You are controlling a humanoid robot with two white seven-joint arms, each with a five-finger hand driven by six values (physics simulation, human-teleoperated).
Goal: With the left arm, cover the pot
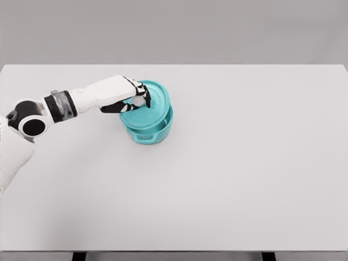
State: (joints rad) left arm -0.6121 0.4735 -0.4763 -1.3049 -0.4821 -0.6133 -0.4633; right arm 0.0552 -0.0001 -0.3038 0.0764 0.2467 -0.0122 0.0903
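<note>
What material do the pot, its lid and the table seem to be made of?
Pot and lid: probably plastic or enamelled metal; even teal colour, matte, no bright reflections. The knob under the left hand looks pale, material unclear. Table: smooth white matte top, maybe laminate; no grain shows.

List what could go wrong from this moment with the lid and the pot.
1. The lid sits tilted over the pot, its near edge lower than its far edge, so it may wedge or slide off if released now.
2. The left robot hand grips the lid's knob from one side; pushing down could shove the pot across the table.
</note>
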